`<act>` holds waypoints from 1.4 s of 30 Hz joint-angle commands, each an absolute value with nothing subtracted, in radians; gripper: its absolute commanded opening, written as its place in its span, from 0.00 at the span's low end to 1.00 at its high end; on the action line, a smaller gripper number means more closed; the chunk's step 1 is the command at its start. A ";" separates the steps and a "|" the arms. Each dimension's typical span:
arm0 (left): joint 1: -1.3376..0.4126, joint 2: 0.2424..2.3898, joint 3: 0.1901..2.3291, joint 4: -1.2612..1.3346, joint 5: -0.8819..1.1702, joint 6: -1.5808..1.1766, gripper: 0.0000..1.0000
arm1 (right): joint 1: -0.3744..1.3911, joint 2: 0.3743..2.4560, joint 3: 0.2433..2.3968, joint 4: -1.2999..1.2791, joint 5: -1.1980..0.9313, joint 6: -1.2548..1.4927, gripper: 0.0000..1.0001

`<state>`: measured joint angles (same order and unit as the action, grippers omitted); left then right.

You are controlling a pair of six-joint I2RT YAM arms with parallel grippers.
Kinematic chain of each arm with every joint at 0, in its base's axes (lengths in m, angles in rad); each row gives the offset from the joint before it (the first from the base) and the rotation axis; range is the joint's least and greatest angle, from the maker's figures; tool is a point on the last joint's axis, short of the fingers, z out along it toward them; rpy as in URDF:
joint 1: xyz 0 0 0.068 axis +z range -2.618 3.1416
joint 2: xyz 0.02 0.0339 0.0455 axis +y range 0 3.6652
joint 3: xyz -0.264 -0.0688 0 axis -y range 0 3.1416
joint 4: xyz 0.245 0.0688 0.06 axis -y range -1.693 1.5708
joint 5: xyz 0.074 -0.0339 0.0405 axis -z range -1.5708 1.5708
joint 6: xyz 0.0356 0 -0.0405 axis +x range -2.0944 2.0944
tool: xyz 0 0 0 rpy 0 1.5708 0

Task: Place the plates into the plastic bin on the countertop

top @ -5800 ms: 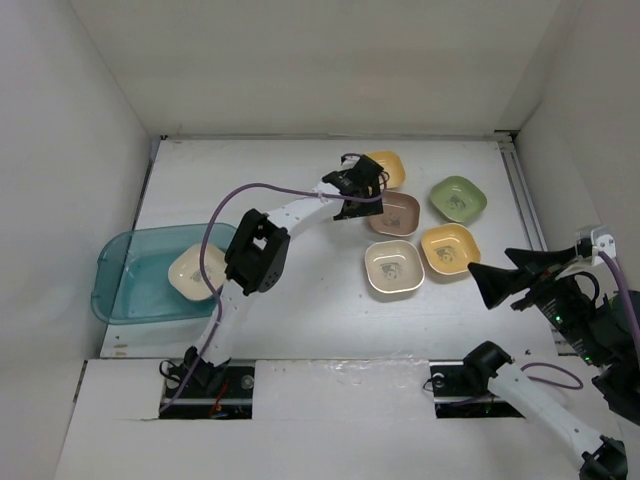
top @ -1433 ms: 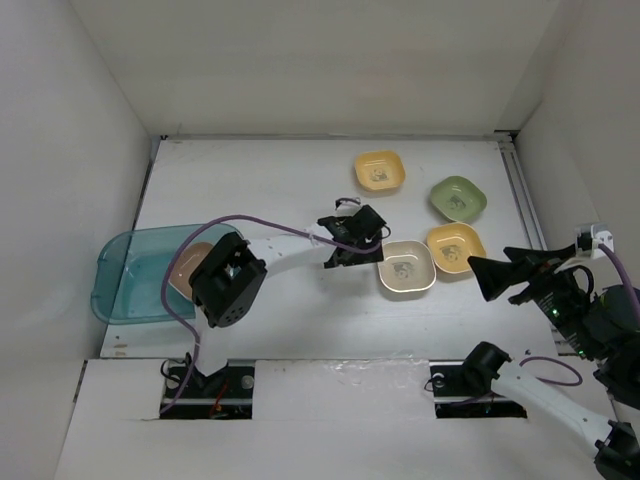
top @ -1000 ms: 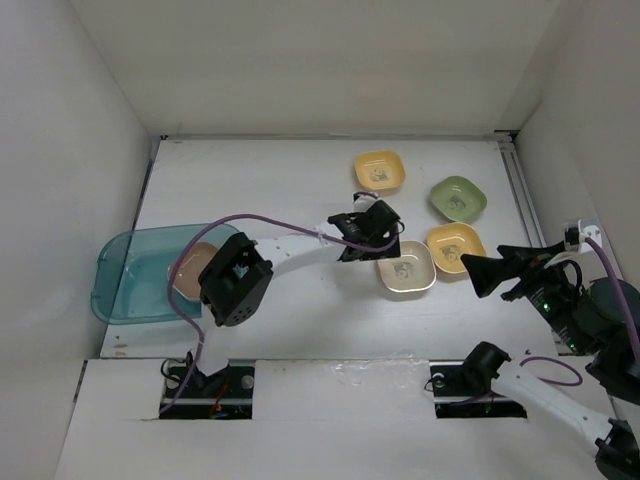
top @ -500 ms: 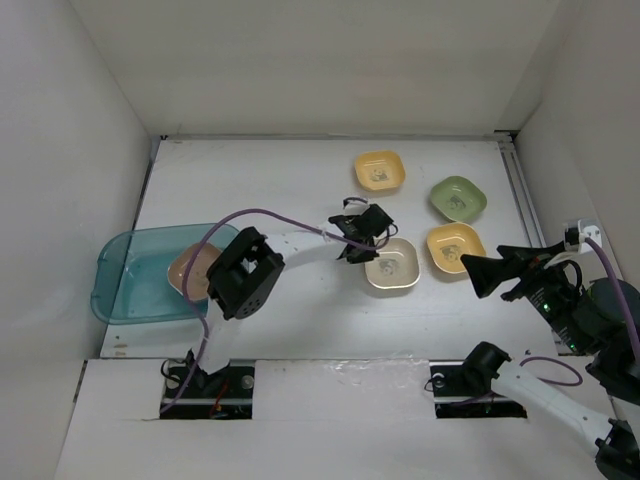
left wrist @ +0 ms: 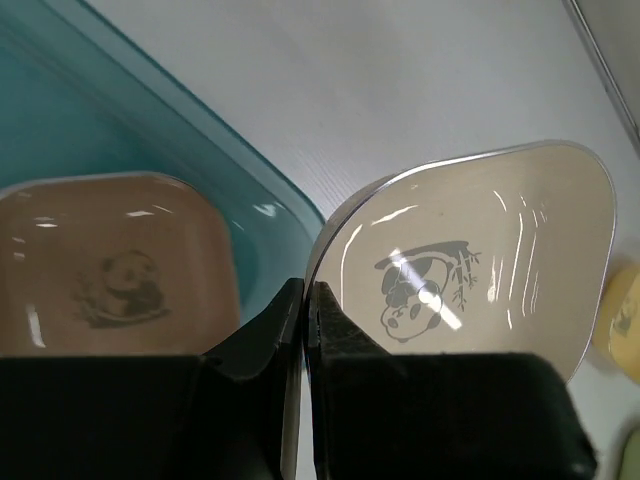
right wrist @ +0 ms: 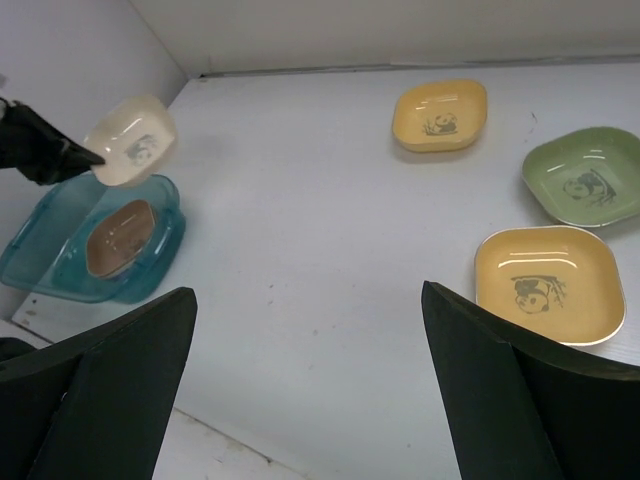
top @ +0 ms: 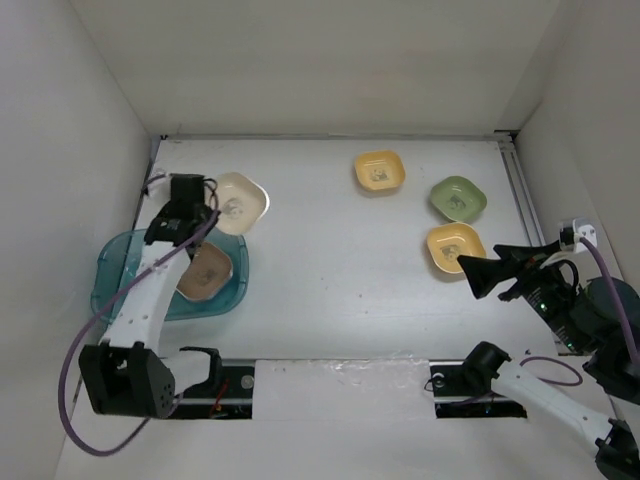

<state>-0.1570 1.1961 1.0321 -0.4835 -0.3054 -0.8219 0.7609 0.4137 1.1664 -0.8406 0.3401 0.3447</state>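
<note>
My left gripper [top: 212, 204] [left wrist: 308, 292] is shut on the rim of a cream plate [top: 241, 199] [left wrist: 470, 265] [right wrist: 131, 140] and holds it in the air over the far edge of the teal plastic bin [top: 112, 285] [left wrist: 190, 125] [right wrist: 50, 275]. A brown plate [top: 206, 272] [left wrist: 105, 270] [right wrist: 116, 238] lies inside the bin. On the white countertop [top: 330, 250] rest a yellow plate [top: 380, 170] [right wrist: 440, 115], a green plate [top: 458, 198] [right wrist: 585, 185] and a yellow-orange plate [top: 452, 247] [right wrist: 548, 282]. My right gripper [top: 478, 276] [right wrist: 310, 390] is open and empty, raised just right of the yellow-orange plate.
White walls border the countertop at left, back and right. A metal rail [top: 522, 190] runs along the right edge. The left arm's purple cable [top: 75, 360] loops near its base at the front left.
The left gripper closed on the cream plate at the table's middle, then swung it left to the bin's far edge. The right arm has stayed still.
</note>
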 commanded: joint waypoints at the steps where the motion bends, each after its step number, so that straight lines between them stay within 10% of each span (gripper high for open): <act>1: 0.050 1.119 0.954 -0.532 -0.154 -0.680 0.00 | 0.770 0.431 1.152 -0.759 0.321 0.316 1.00; 19: 0.178 1.109 1.058 -0.784 -0.288 -0.563 0.06 | 0.770 0.377 1.094 -0.718 0.246 0.264 1.00; 25: 0.178 1.085 1.049 -0.816 -0.308 -0.600 0.42 | 0.807 0.357 1.103 -0.718 0.276 0.255 1.00; 27: 0.178 1.065 1.049 -0.827 -0.327 -0.626 0.99 | 0.816 0.348 1.103 -0.718 0.288 0.255 1.00; 35: 0.152 0.917 1.063 -0.677 -0.144 -0.589 1.00 | 0.816 0.362 1.112 -0.736 0.308 0.264 1.00; 42: -0.361 1.251 1.334 -0.638 -0.207 -0.629 1.00 | 0.816 0.393 1.170 -0.767 0.380 0.294 1.00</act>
